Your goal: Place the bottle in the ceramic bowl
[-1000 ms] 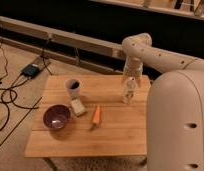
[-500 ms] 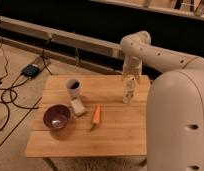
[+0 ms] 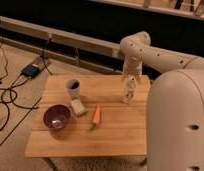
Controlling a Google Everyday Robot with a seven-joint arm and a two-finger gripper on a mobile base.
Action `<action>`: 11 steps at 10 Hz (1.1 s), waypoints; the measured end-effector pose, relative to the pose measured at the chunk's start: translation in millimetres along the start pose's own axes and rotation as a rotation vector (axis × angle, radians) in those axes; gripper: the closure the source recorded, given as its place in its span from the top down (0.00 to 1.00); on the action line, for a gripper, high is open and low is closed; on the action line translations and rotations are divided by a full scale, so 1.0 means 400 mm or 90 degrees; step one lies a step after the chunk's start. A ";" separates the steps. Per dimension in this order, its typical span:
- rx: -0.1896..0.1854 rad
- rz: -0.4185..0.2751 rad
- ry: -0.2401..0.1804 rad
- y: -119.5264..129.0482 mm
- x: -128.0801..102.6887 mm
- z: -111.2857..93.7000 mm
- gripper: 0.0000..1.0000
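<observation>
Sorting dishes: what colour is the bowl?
The ceramic bowl is dark purple, camera view; gripper above the bottle.

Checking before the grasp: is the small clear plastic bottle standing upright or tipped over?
Upright: the small clear plastic bottle stands on its base on the wooden table, cap up, with the gripper just above it.

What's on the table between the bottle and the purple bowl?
In the camera view, an orange carrot and a small white block lie between the bottle and the ceramic bowl. The gripper hangs just above the bottle.
</observation>
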 end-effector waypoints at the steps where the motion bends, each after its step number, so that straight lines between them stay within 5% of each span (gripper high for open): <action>1: -0.001 -0.003 0.000 0.001 0.000 0.007 0.65; 4: -0.002 -0.008 -0.004 -0.005 -0.002 0.022 0.43; 8: 0.000 -0.015 -0.009 -0.012 -0.001 0.026 0.03; 11: 0.000 -0.032 -0.021 0.004 0.011 -0.007 0.00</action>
